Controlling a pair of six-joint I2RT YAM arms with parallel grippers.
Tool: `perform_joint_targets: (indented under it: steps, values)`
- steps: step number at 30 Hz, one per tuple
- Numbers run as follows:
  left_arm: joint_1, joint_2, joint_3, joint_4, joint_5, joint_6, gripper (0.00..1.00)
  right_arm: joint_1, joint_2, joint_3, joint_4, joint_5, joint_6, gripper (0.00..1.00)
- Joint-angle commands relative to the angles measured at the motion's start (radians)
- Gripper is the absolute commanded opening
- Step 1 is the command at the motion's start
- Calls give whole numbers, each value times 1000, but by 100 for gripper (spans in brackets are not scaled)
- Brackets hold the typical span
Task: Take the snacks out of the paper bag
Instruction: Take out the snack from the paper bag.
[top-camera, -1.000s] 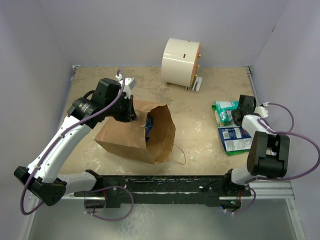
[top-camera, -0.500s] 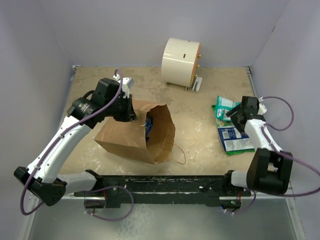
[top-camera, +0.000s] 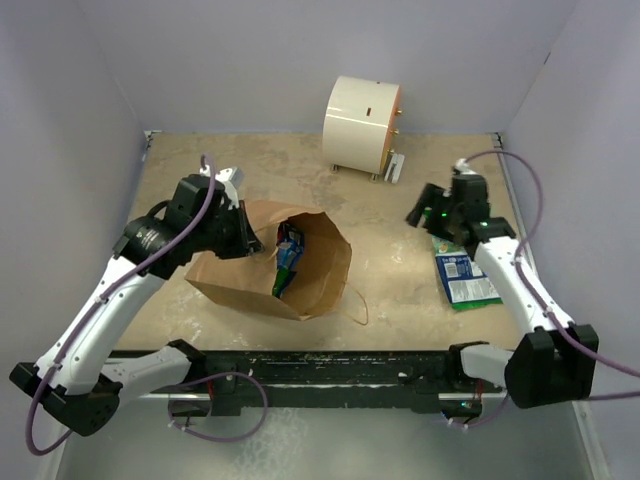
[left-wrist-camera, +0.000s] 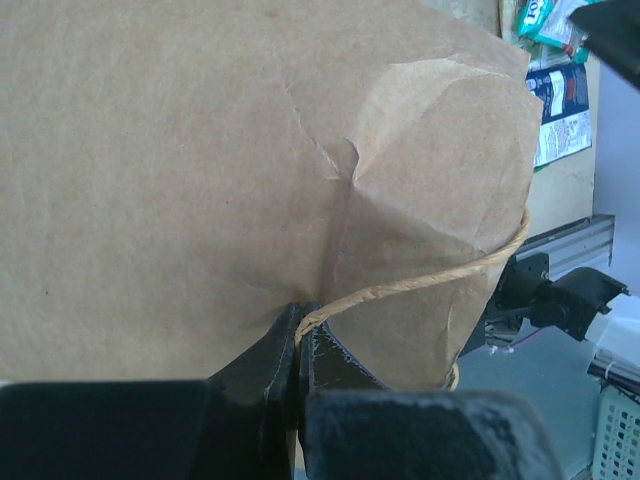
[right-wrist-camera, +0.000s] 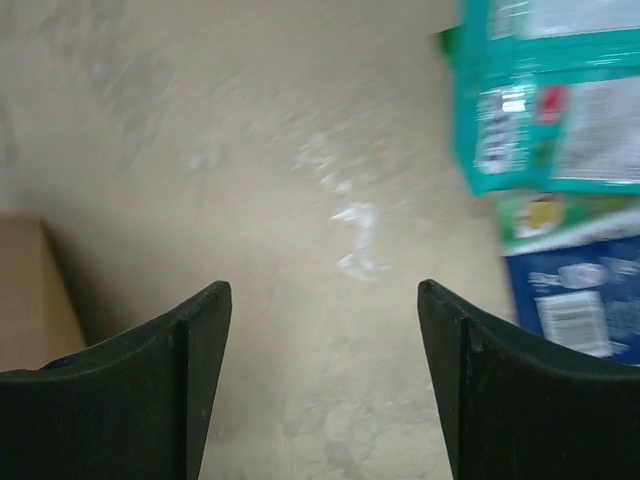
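Broadly, the tan table (top-camera: 400, 285) carries the paper bag (top-camera: 235, 275) lying on its side at the left. Its mouth gapes toward the right, and blue and green snacks (top-camera: 286, 262) show inside. A cream cylinder (top-camera: 362, 125) stands at the back. Well right of the bag lie a blue-and-white packet (top-camera: 466, 280) and a teal packet (right-wrist-camera: 560, 110), their print too blurred to read. The left gripper (left-wrist-camera: 298, 330) is pinched tight on the bag's twisted handle (left-wrist-camera: 420, 282). The right gripper (right-wrist-camera: 325, 300) hangs spread wide and empty beside the packets.
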Motion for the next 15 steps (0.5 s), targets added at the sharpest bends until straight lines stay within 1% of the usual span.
perform_joint_targets:
  steps: [1,4,7,12,15]
  values:
    - [10,-40,25,-38,-74,-56,0,323,40,39,35,-110,-34,76]
    - [10,-44,43,-55,-86,-62,0,481,45,18,99,-121,30,76]
    - [10,-49,46,-66,-82,-72,0,586,43,5,138,-126,66,76]
    - [10,-70,7,-59,-18,-91,0,712,1,-35,214,-155,43,75]
    - [8,-75,-43,-29,53,-95,0,749,-46,-81,264,-155,1,75]
